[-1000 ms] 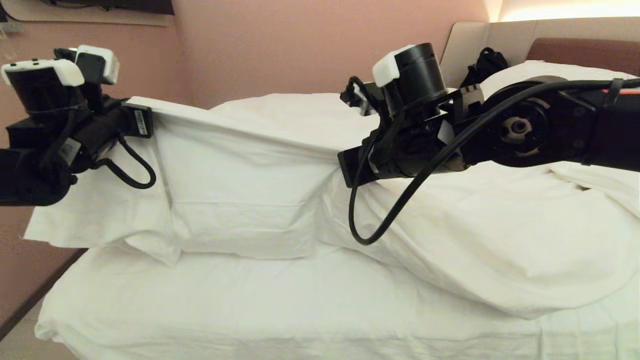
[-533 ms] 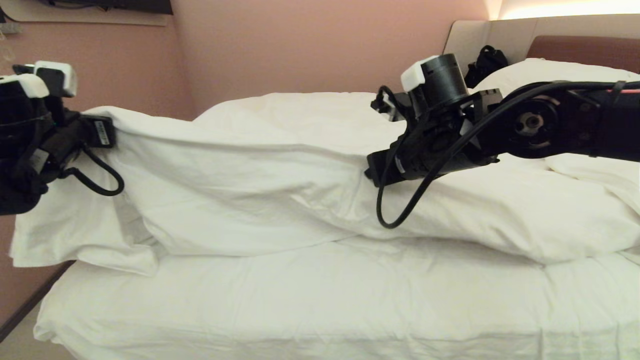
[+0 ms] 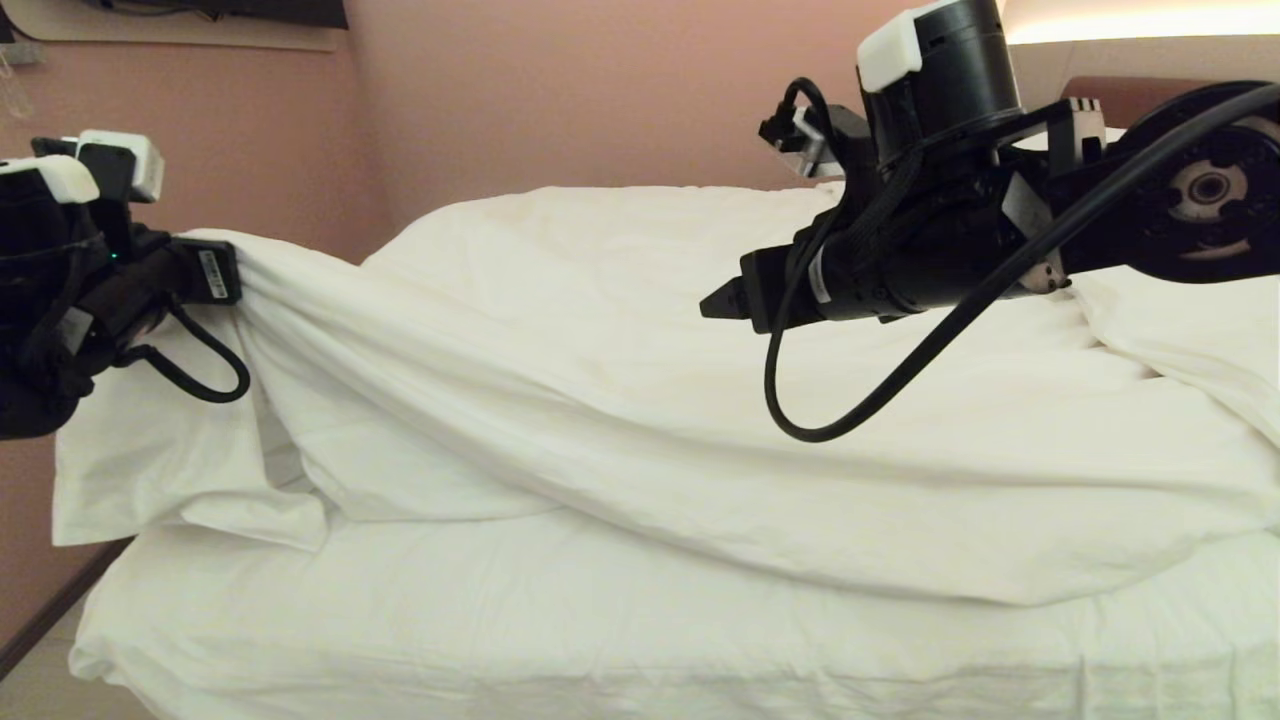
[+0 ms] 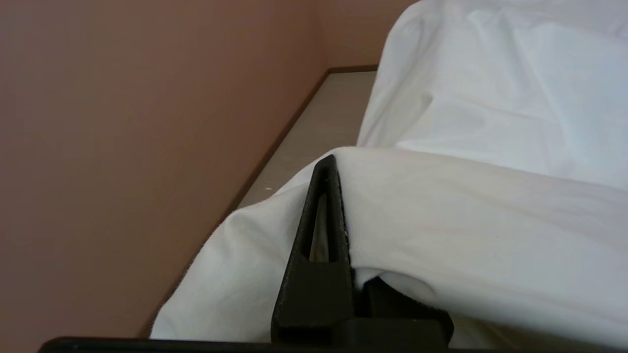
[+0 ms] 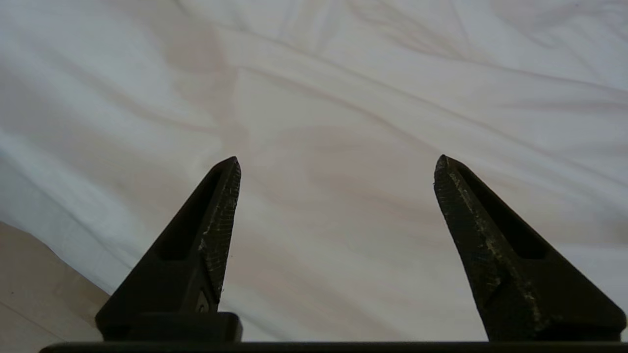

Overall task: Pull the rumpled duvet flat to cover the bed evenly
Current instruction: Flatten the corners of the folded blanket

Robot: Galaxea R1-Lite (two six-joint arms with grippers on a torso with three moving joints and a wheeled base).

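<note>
At the foot end of the bed (image 3: 560, 640), the left gripper (image 3: 222, 275) stays pinched on a corner of the duvet (image 3: 620, 400), holding it raised off the mattress. Further toward the headboard, the right gripper (image 3: 722, 302) has just let go and lifted; its fingers are spread and empty, the duvet slumped beneath them, so that side probably needs a fresh hold.

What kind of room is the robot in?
Most likely a bedroom, maybe in a hotel. There is a wide bed with a puffy white duvet, a brown padded headboard at one end, and a plain pink wall behind.
</note>
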